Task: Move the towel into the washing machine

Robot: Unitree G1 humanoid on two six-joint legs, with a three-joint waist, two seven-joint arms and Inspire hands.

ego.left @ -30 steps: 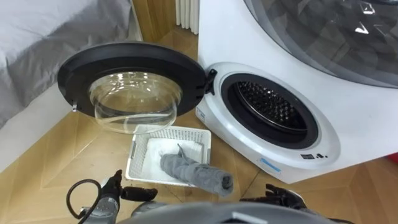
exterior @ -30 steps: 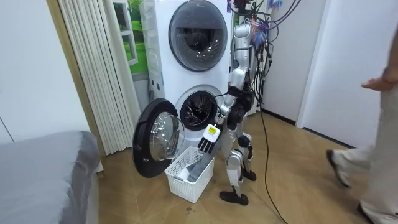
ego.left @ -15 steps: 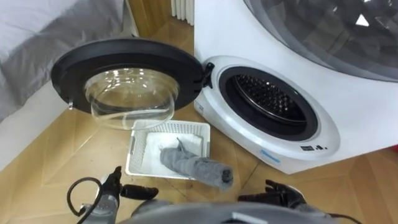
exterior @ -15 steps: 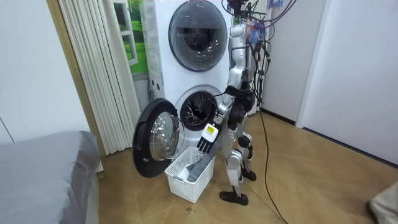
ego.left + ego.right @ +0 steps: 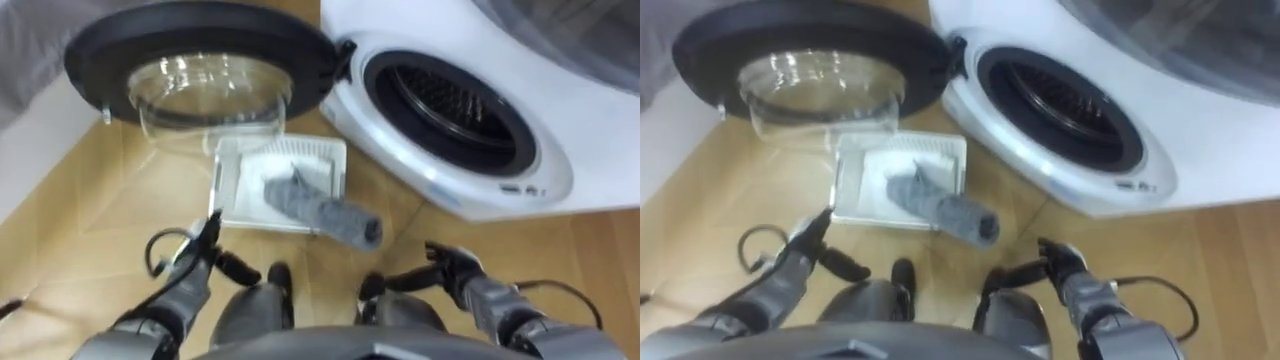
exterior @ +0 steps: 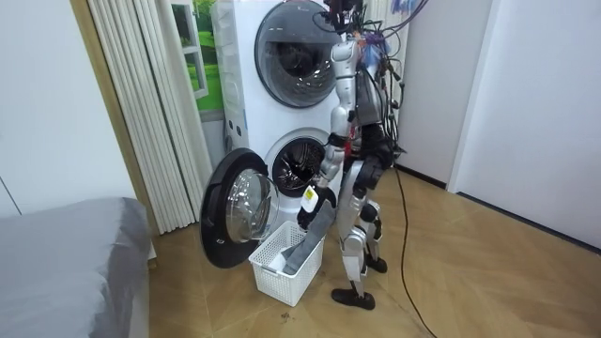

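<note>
Dark fingers are seen nearest, low in the eye views. The left hand is held at the lower left and the right hand at the lower right, both above the wooden floor. Through the blur the fingers of each seem loosely spread, and nothing is held in either. The hands are apparently poised on either side of the work so that a downward reach can be made.

Just beyond them the grey towel is found, rolled into a bundle and laid slantwise in the white basket. Its near end is hung over the basket's rim, which leaves that end free to be grasped. The basket is set on the floor close to the washing machine, just beside the swung-open door, so that only a short lift should be needed.

Farther off, the drum opening is left unobstructed, and no cloth is seen inside it. In the room view the robot is shown standing beside the basket, before the machine. The task is judged to be at its start, as the towel has not yet been taken up.
</note>
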